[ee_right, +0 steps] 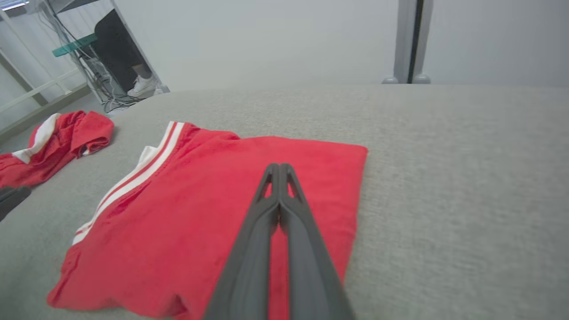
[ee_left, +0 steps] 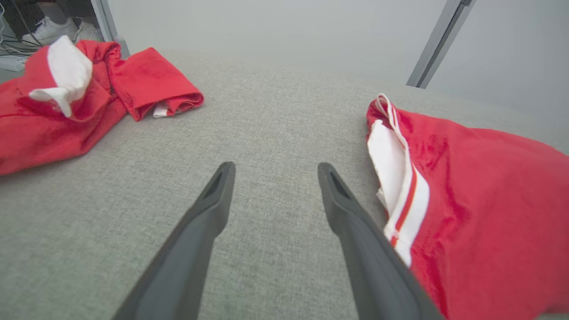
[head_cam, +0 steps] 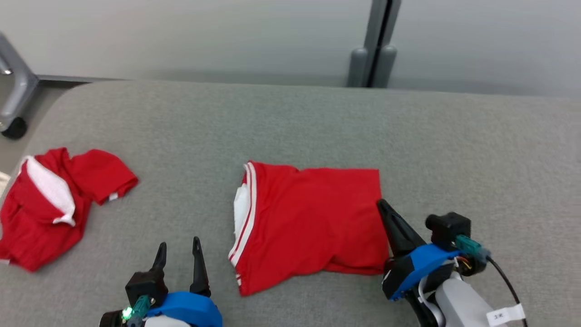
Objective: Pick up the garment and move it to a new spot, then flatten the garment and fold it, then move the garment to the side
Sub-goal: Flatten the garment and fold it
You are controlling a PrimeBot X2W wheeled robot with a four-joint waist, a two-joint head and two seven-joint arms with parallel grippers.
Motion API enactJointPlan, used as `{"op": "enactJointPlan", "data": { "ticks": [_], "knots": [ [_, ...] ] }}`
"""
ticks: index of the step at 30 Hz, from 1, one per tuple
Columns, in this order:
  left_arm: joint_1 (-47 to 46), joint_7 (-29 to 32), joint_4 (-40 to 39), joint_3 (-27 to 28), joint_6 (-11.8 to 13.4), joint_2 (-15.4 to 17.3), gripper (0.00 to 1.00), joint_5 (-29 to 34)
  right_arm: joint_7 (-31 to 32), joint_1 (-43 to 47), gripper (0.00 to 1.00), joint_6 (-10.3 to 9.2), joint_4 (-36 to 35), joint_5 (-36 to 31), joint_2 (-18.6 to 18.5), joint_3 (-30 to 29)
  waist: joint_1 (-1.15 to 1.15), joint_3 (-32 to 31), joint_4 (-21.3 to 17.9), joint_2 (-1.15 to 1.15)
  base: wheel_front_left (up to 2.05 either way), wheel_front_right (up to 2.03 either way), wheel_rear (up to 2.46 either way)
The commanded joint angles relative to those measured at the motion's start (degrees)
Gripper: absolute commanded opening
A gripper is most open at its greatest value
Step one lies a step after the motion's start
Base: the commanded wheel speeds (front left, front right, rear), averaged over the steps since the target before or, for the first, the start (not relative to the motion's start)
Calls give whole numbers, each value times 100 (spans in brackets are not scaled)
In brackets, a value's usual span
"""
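The garment [head_cam: 313, 218] is red with white stripes, folded into a rough rectangle in the middle of the grey surface; it also shows in the left wrist view [ee_left: 480, 209] and the right wrist view [ee_right: 213, 213]. My right gripper [head_cam: 382, 205] is shut with nothing between its fingers, its tip at the garment's right edge; in the right wrist view [ee_right: 278, 168] the joined fingers lie over the red cloth. My left gripper [head_cam: 178, 245] stands open over bare surface left of the garment, its fingers apart in the left wrist view [ee_left: 273, 168].
A second red and white garment [head_cam: 50, 204] lies crumpled at the left edge of the grey padded surface [head_cam: 454, 150]. A grey post [head_cam: 374, 45] stands behind it. A wheeled frame leg [head_cam: 13, 95] is at the far left.
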Motion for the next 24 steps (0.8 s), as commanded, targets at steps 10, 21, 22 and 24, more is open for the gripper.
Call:
{"op": "enactJointPlan", "data": {
  "ticks": [10,21,22,24],
  "knots": [
    [-61,1,39,180,40,-5,100,143,-31,374,100,1,-204,-742,-18,-1331,0,-161,-880,0,0,0,0],
    [54,1,61,354,82,-1,100,468,-32,774,100,1,-468,-911,-16,-1710,0,-213,-1089,0,0,0,0],
    [76,1,54,366,75,-2,100,519,-31,809,100,1,-499,-954,-16,-1705,0,-231,-1090,0,0,0,0],
    [115,1,38,383,52,-1,100,558,-31,869,100,1,-533,-937,-17,-1701,0,-271,-1091,0,0,0,0]
  ]
}}
